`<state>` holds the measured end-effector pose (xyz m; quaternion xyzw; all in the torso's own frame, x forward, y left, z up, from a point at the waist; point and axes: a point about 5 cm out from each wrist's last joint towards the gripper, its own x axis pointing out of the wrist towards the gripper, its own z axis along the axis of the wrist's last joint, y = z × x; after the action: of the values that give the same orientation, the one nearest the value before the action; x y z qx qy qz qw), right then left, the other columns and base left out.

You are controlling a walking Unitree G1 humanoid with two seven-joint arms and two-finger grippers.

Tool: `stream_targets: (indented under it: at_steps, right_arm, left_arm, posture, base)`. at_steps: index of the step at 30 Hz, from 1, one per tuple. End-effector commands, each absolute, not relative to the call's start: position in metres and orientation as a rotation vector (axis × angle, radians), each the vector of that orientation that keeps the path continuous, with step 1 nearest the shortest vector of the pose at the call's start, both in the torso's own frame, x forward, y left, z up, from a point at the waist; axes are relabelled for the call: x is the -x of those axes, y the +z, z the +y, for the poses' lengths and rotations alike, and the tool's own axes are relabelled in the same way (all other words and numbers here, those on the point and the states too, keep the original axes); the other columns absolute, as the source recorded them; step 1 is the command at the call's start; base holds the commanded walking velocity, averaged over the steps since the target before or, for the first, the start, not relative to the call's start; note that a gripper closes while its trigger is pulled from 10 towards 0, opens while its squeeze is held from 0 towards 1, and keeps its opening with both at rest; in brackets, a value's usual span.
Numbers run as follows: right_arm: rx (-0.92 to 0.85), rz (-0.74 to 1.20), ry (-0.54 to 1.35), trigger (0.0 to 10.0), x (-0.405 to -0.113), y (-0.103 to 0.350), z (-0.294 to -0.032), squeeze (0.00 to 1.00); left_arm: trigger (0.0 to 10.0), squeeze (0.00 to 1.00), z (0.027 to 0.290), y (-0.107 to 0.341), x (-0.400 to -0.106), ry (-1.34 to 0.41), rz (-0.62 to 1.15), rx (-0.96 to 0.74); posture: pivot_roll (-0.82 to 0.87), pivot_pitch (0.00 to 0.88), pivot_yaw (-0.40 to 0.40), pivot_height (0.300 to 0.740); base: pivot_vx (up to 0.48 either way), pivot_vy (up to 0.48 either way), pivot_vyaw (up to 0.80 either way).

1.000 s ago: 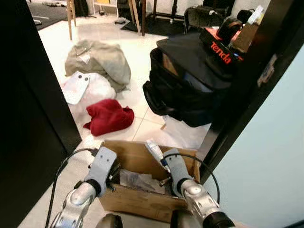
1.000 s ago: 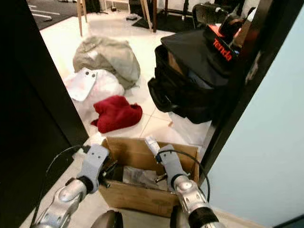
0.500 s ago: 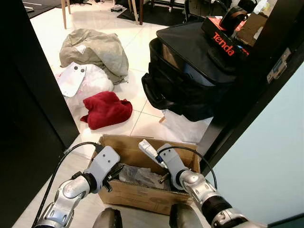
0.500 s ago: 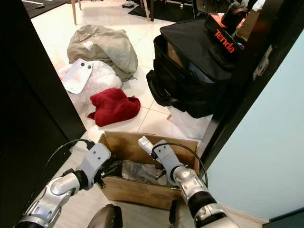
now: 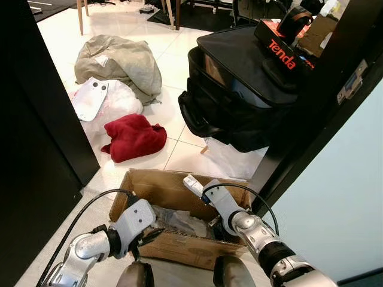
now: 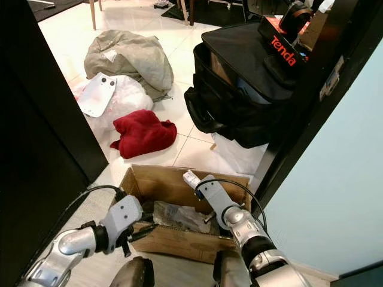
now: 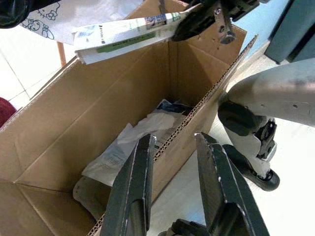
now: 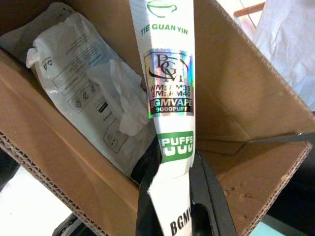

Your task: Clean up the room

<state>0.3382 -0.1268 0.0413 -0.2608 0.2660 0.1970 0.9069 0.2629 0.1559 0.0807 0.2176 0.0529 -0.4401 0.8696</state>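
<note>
**Packet held directly over the open box**

The right claw (image 8: 170, 196) is gripping a long, flat white vape packet (image 8: 169, 98) by one end, its fingers closed on the packet. The packet is hanging over the open cardboard box (image 5: 149, 185), above the box's far rim on the robot's right side, with its long axis slanting up and away from the claw toward the far wall of the box. The box opening is lying straight below the packet, so in my judgement the coming move is a plain release or short lowering.

The left claw (image 7: 172, 191) is just outside the box's near wall, fingers parted a narrow way with nothing between them. Inside the box, white plastic bags (image 8: 93, 93) are lying on the bottom. Beyond the box, a red cloth (image 5: 134, 136) is lying on the floor.
</note>
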Motion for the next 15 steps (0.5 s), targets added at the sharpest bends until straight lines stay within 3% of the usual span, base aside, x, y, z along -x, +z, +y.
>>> stream_targets:
  at_steps: [1,2,4,5,8,9,11,13,15]
  right_arm:
    - [0.561,0.559,0.412,10.0,-0.3357,0.0372,-0.1289,0.0]
    - [0.573,0.551,0.421,10.0,-0.3363,0.0378,-0.128,0.28]
    - [0.577,0.548,0.424,10.0,-0.3365,0.0381,-0.1277,0.28]
    - [0.579,0.546,0.426,10.0,-0.3366,0.0382,-0.1274,0.85]
    - [0.58,0.545,0.427,10.0,-0.3367,0.0382,-0.1273,0.85]
    - [0.58,0.544,0.427,10.0,-0.337,0.0386,-0.1272,1.0]
    - [0.588,0.537,0.423,10.0,-0.3379,0.0395,-0.1271,1.0]
    - [0.601,0.528,0.419,10.0,-0.3393,0.0412,-0.1266,0.0]
    - [0.605,0.525,0.418,10.0,-0.3399,0.0418,-0.1267,0.0]
  left_arm:
    - [10.0,0.0,0.1556,0.0786,-0.2577,-0.955,0.122,-0.466]
    - [10.0,0.0,0.1548,0.0782,-0.2574,-0.964,0.123,-0.473]
    - [10.0,0.0,0.1546,0.0781,-0.2576,-0.966,0.123,-0.475]
    - [10.0,0.0,0.1542,0.0779,-0.2575,-0.969,0.123,-0.476]
    - [10.0,0.0,0.1539,0.078,-0.2573,-0.972,0.123,-0.476]
    - [10.0,0.0,0.1537,0.0783,-0.2575,-0.973,0.123,-0.475]
    - [10.0,0.0,0.1537,0.0785,-0.2578,-0.974,0.123,-0.475]
    - [10.0,0.0,0.1543,0.0786,-0.2583,-0.978,0.125,-0.48]
    - [10.0,0.0,0.1546,0.0789,-0.2585,-0.979,0.126,-0.479]
  posture:
    - [0.0,0.252,-0.078,0.617]
    - [0.01,0.242,-0.077,0.617]
    - [0.01,0.241,-0.077,0.617]
    - [0.01,0.239,-0.076,0.617]
    - [0.01,0.239,-0.076,0.617]
    - [0.01,0.236,-0.075,0.617]
    - [0.01,0.234,-0.075,0.617]
    - [0.01,0.227,-0.074,0.617]
    - [0.01,0.227,-0.074,0.617]
  base:
    - [0.0,0.0,0.0]
    - [0.0,0.0,0.0]
    - [0.0,0.0,0.0]
    - [0.0,0.0,0.0]
    - [0.0,0.0,0.0]
    - [0.0,0.0,0.0]
    - [0.0,0.0,0.0]
    - [0.0,0.0,0.0]
    - [0.0,0.0,0.0]
